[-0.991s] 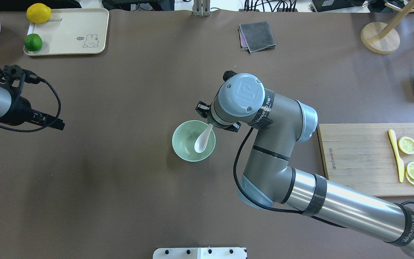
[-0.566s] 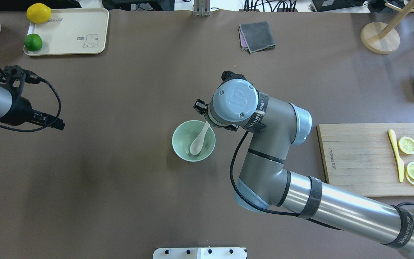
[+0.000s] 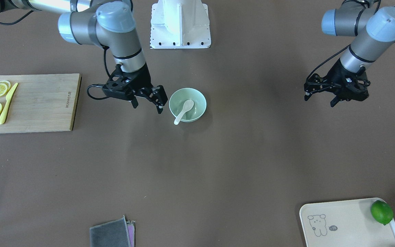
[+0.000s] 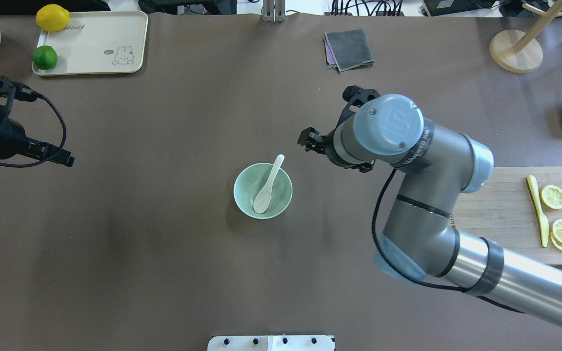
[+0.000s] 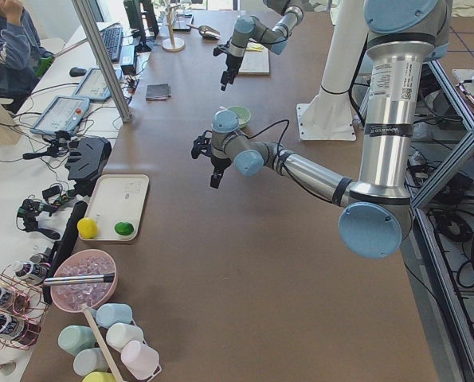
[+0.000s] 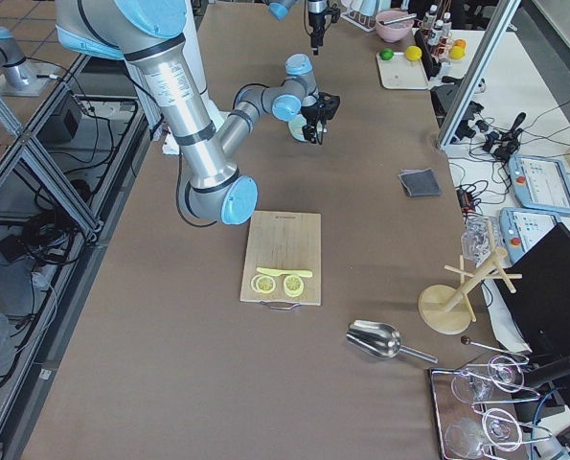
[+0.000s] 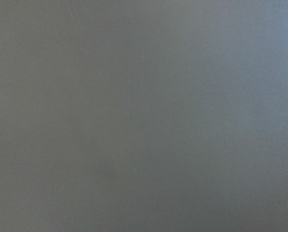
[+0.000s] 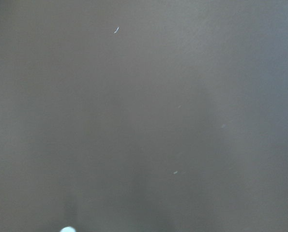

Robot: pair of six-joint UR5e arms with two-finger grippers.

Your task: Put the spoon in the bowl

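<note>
The mint-green bowl (image 4: 247, 197) stands mid-table, also in the front view (image 3: 197, 99). The white spoon (image 4: 264, 192) lies in it, scoop down on the bowl's floor, handle leaning on the rim and sticking out past it; it also shows in the front view (image 3: 183, 110). My right gripper (image 3: 147, 105) hangs open and empty just beside the bowl, apart from it, on the cutting-board side. My left gripper (image 3: 348, 100) is open and empty, far off above bare table. Both wrist views show only brown table.
A wooden cutting board (image 4: 486, 214) with a yellow knife (image 4: 538, 210) and lemon slices (image 4: 553, 196) lies at the right. A cream tray (image 4: 95, 44) with a lemon and a lime is far left, a grey cloth (image 4: 349, 48) at the back.
My right gripper has let go of the spoon and drawn away from the bowl toward the right. The spoon has settled into the bowl. My left arm has shifted slightly left.
</note>
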